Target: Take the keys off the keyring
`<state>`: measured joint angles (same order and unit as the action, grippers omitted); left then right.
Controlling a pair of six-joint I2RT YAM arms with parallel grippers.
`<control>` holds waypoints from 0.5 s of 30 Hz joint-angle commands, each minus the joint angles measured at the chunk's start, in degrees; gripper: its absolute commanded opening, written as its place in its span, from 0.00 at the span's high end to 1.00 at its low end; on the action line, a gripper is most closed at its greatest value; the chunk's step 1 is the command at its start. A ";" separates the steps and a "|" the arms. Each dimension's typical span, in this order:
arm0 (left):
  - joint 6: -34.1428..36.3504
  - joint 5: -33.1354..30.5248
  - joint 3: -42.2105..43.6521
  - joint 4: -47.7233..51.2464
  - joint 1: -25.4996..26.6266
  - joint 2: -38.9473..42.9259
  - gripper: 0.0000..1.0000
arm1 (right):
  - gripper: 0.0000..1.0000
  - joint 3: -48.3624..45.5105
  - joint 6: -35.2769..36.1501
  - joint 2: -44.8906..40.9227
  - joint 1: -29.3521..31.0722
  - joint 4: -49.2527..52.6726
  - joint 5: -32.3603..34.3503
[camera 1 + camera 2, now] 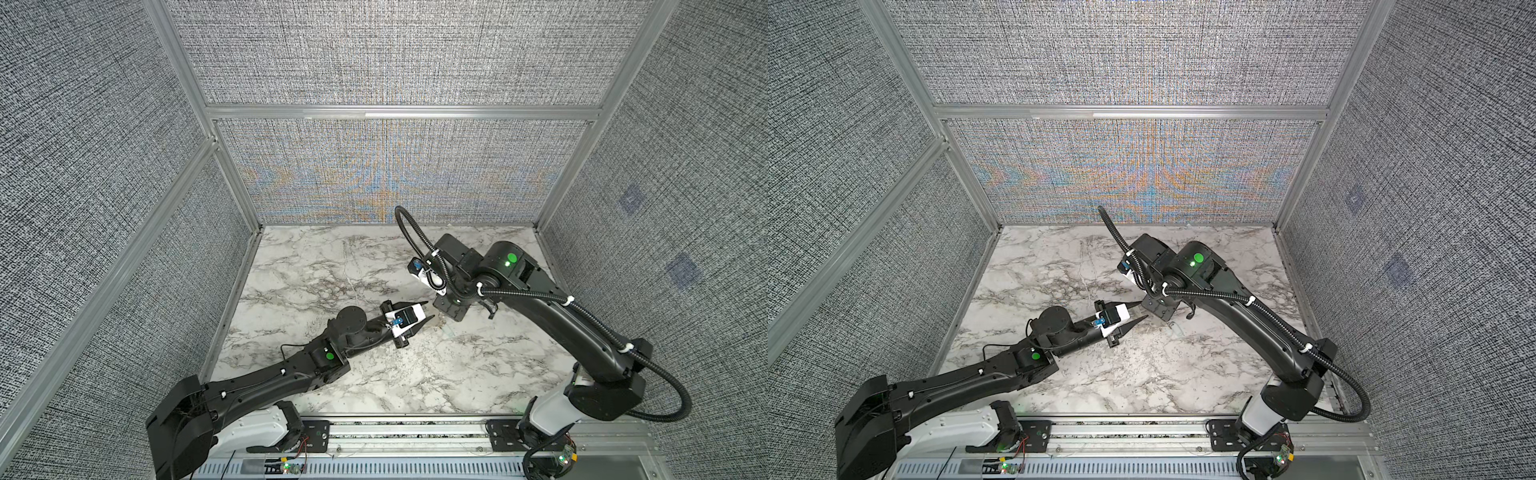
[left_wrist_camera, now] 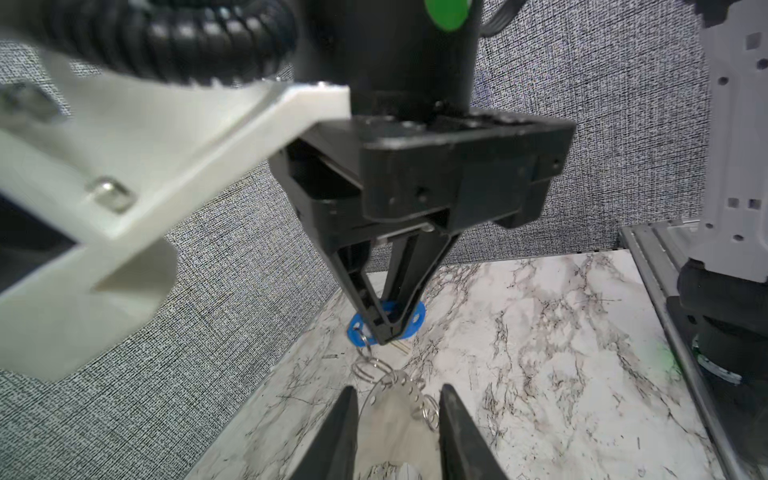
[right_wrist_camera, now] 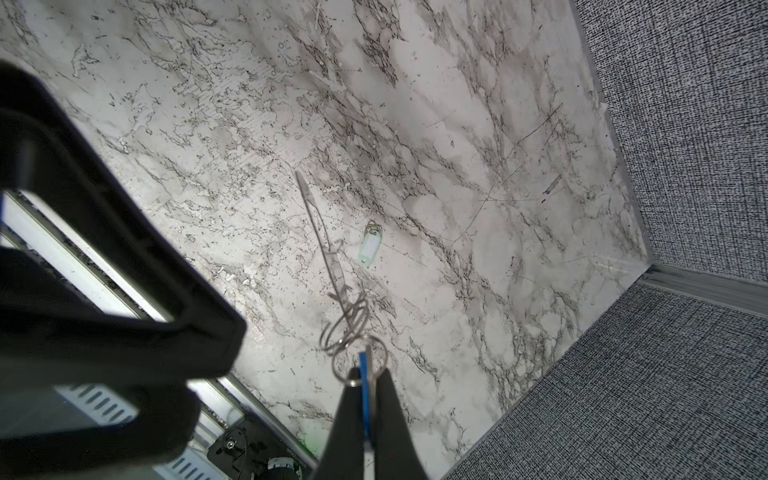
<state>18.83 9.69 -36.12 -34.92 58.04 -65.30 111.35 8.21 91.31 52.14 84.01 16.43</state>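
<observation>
Left wrist view: the right gripper is clamped on the blue tag, with metal rings dangling below. The left gripper is part-open around a translucent plate, contact unclear.

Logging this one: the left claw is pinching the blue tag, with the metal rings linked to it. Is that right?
Not quite. It is the right claw that pinches the blue tag, as the right wrist view shows. The metal rings are linked to it, as stated.
</observation>
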 commanded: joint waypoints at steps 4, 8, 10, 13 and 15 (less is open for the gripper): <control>-1.91 -8.82 -1.33 -4.09 2.11 -2.78 0.67 | 1.00 0.84 -2.81 0.22 -0.27 1.88 -0.39; -3.89 -10.11 -0.45 -7.00 2.51 -3.59 0.67 | 1.00 0.87 -3.72 0.04 -0.53 1.95 -0.51; -4.39 -10.44 -0.19 -7.48 2.55 -3.92 0.67 | 1.00 0.88 -4.05 0.01 -0.64 2.20 -0.86; -5.59 -10.69 0.30 -8.49 2.59 -4.12 0.66 | 1.00 1.05 -4.42 0.00 -0.72 2.28 -0.96; -6.62 -10.77 0.39 -8.67 2.69 -4.45 0.66 | 1.00 1.06 -4.56 0.07 -0.84 2.23 -0.96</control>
<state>14.28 -0.08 -35.81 -40.69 60.62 -69.43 112.01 4.91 91.48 51.40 85.45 15.97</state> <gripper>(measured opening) 0.344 0.057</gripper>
